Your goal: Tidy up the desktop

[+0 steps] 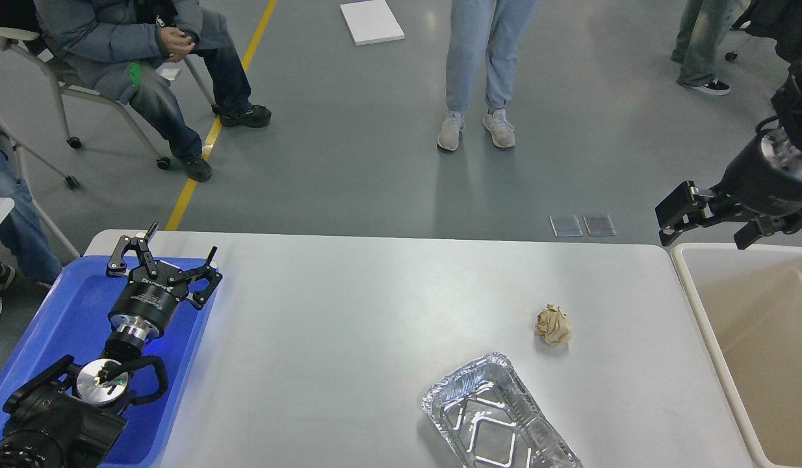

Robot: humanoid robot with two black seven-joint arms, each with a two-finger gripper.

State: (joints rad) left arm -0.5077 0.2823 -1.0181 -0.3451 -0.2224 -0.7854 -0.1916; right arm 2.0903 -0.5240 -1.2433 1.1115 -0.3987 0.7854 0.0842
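The desktop (349, 338) is a light grey-white tabletop. On it lie a crumpled brown paper ball (553, 325) at the right of middle and an empty foil tray (495, 416) at the front edge. My left gripper (172, 252) is open and empty, above the far end of the blue tray (56, 318) at the left. My right gripper (708, 224) is open and empty, held high above the far left corner of the beige bin (765, 312), well apart from the paper ball.
The blue tray lies on the desktop's left end and the beige bin stands against its right edge. People stand and sit on the floor beyond the table. A chair on castors (69, 84) is at the far left.
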